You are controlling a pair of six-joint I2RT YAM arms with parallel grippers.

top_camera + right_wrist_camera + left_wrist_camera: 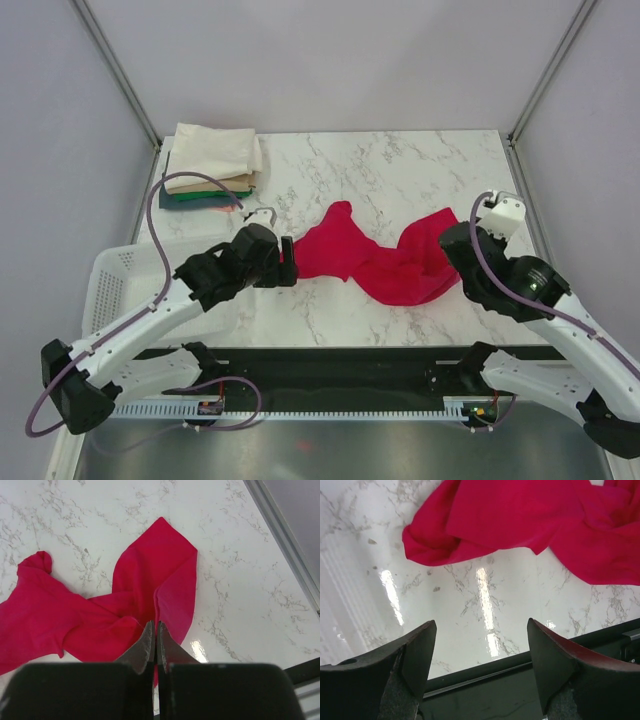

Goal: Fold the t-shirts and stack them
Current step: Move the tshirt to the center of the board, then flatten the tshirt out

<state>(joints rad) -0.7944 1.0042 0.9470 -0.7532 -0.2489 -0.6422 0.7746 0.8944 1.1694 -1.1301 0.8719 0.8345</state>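
Left gripper [481, 622]: jaws wide, nothing between them, only marble below. It sits at the left end of the red shirt [390, 270]. In the wrist view the cloth lies ahead of the fingertips, with no contact I can see.

Right gripper [155, 625]: fingers pressed together, pinching a fold at the shirt's right end, with a sliver of red showing between them.

The shirt is crumpled and strung out across the middle of the table [400, 170], between both arms.

Folded stack [212, 165] in the back left corner: cream on top, then tan, green and dark blue below. Basket [115, 278] at the left edge, by the left arm.
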